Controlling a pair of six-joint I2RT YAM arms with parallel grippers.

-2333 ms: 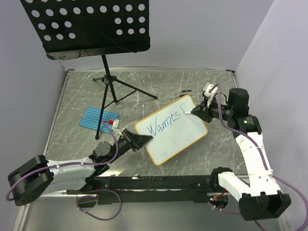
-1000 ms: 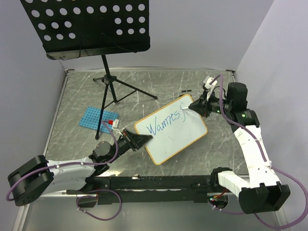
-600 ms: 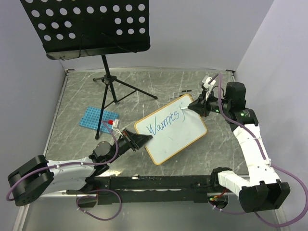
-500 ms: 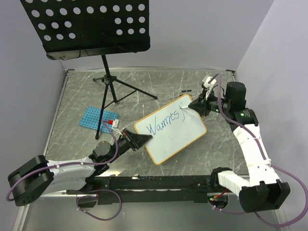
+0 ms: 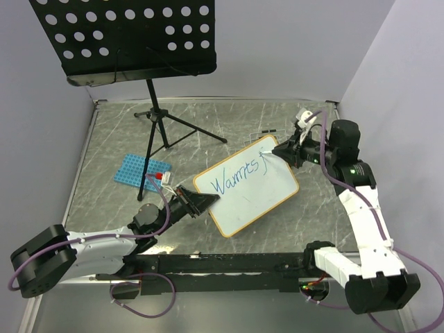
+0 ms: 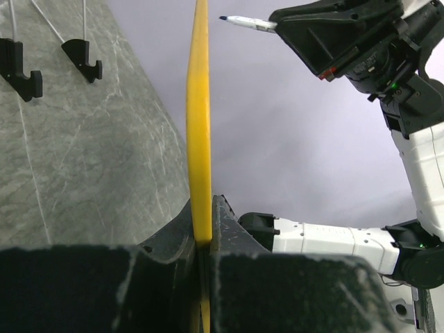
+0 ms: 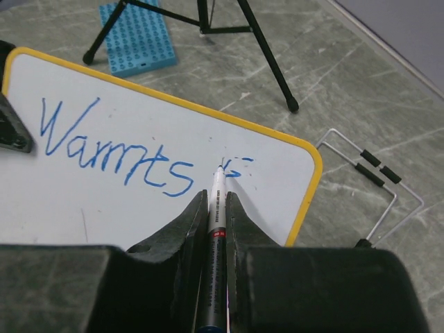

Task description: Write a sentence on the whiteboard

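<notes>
Grey marbled counter (image 5: 277, 118) carries a blue perforated rack (image 5: 135, 170) at the left; what it holds is too small to tell. Held above the counter is the whiteboard (image 5: 257, 198), skewed, with the sentence (image 5: 236, 177) reading "Warmts" plus a few blue strokes. The left claw (image 5: 207, 202) is clenched on its near-left edge. The right claw (image 5: 281, 153), at its far-right corner, grips a marker (image 7: 217, 198), tip by those strokes.

Right gripper (image 7: 216, 199) clamped on marker (image 7: 218, 182), tip at whiteboard (image 7: 90, 205), just right of sentence (image 7: 114, 149) "Warmts", blue rack (image 7: 135, 31) beyond
</notes>
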